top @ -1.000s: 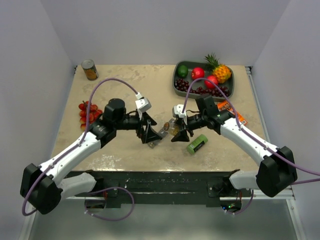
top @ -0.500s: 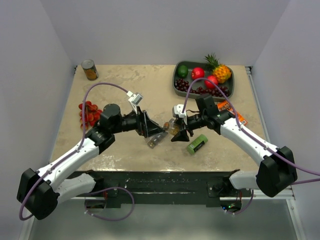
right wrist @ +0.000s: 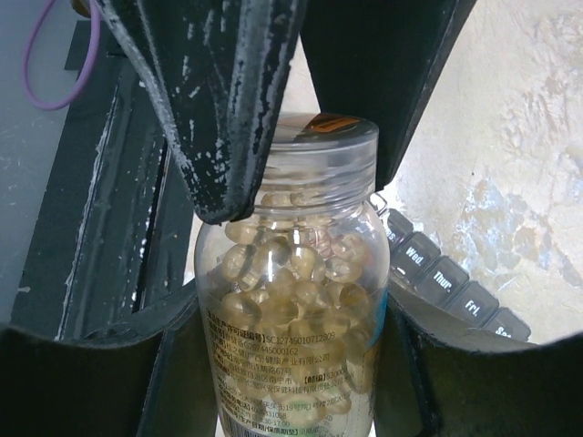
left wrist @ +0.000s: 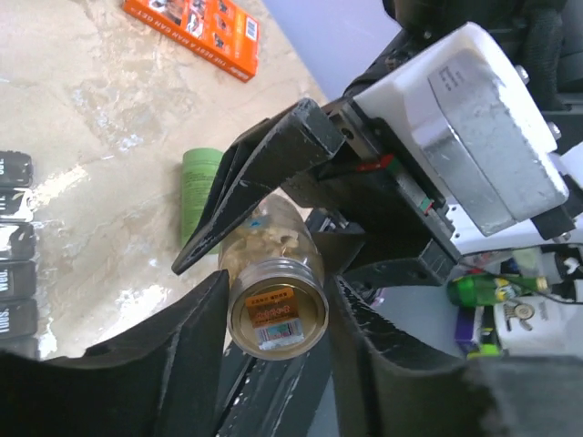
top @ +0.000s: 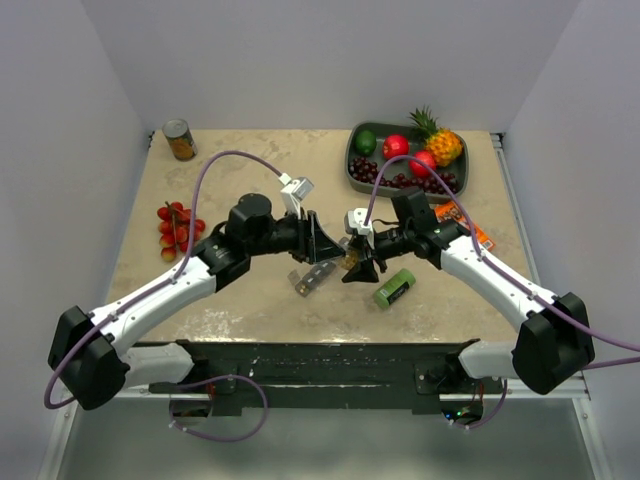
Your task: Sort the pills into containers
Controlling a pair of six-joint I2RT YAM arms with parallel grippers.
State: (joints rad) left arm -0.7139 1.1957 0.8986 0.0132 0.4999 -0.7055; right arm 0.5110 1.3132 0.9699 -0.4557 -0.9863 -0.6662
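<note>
My right gripper (top: 362, 268) is shut on a clear bottle (right wrist: 291, 346) full of yellowish pills (right wrist: 291, 300) and holds it above the table. From the left, my left gripper (top: 335, 255) meets it with one finger (left wrist: 196, 350) on each side of the bottle's cap (left wrist: 278, 314), pressed against it. In the right wrist view those two black fingers flank the cap (right wrist: 319, 150) from above. The containers, a grey strip of day-labelled compartments (top: 312, 280), lie on the table just below the bottle, the lid at the near left end open.
A green cylinder (top: 394, 288) lies right of the strip, with an orange packet (top: 462, 222) beyond it. At the back right stands a dark fruit tray (top: 350, 170). Cherry tomatoes (top: 175, 228) sit at the left and a can (top: 180, 140) at the back left.
My left gripper has swung right from beside the strip up to the bottle, and its jaws have closed in on the cap. The right arm and bottle have stayed put.
</note>
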